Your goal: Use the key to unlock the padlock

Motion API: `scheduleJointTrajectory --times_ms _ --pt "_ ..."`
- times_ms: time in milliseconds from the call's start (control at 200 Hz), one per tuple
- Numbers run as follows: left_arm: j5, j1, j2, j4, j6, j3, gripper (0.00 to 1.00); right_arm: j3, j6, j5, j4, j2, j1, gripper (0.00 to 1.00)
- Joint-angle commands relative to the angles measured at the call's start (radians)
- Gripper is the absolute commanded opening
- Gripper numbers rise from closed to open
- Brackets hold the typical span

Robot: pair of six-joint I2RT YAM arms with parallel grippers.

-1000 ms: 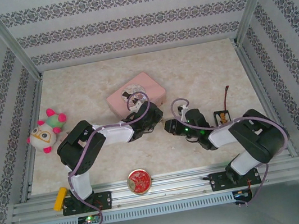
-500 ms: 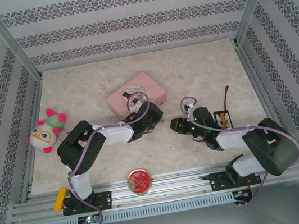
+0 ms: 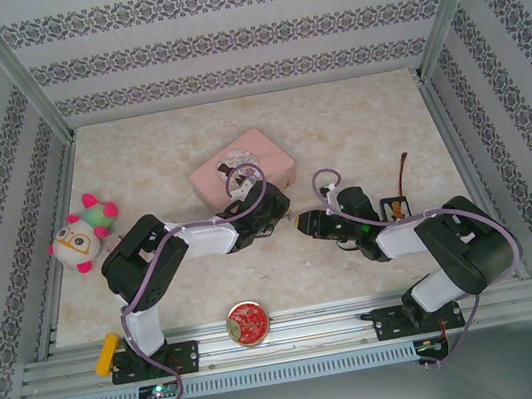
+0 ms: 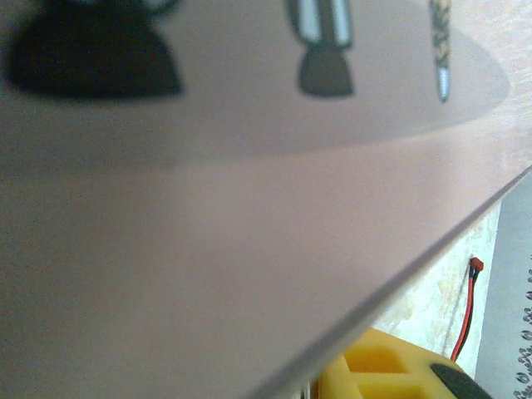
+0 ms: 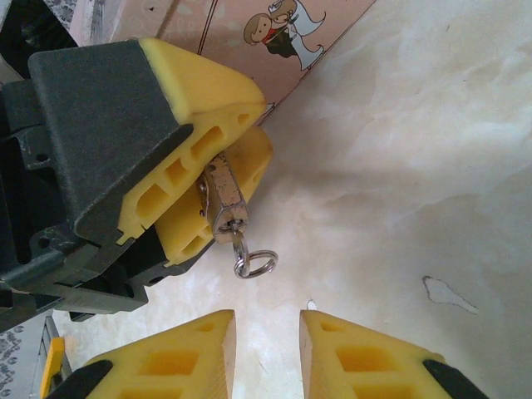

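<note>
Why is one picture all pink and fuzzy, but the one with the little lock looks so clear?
Left wrist view: the pink tin box sits so close to the lens that it blurs, its printed figures smeared. Right wrist view: sharp, the padlock and its ring crisp in the left hand. Top view: even light, soft shadows.

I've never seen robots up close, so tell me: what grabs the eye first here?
The left arm's yellow fingers clamp a small brass padlock, a key ring dangling beneath it, while the right arm's fingers stand open close by, facing it. Behind them lies a pink tin box, and a plush toy sits far left.
</note>
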Motion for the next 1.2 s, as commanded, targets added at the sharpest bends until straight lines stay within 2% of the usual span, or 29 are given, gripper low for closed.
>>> scheduleJointTrajectory --times_ms 0,395,710,874,1074,1139,1194 --pt "0.164 -0.008 0.026 0.062 -0.141 -0.028 0.1 0.021 -0.01 -0.024 0.033 0.018 -0.009 0.26" --pt "0.166 -0.008 0.025 0.063 -0.139 -0.031 0.1 0.077 -0.005 -0.034 0.071 0.056 -0.009 0.27" --pt "0.161 -0.008 0.023 0.071 -0.141 -0.034 0.1 0.076 0.011 -0.038 0.09 0.077 -0.009 0.23" --pt "0.162 -0.008 0.022 0.074 -0.139 -0.032 0.1 0.07 0.02 -0.036 0.103 0.092 -0.009 0.19" --pt "0.163 -0.008 0.022 0.075 -0.13 -0.032 0.1 0.071 0.054 -0.041 0.16 0.133 -0.008 0.08" --pt "0.162 -0.008 0.021 0.082 -0.124 -0.036 0.15 0.071 0.074 -0.044 0.189 0.147 -0.009 0.04" --pt "0.162 -0.008 0.018 0.102 -0.118 -0.044 0.26 0.071 0.09 -0.044 0.212 0.158 -0.009 0.02"
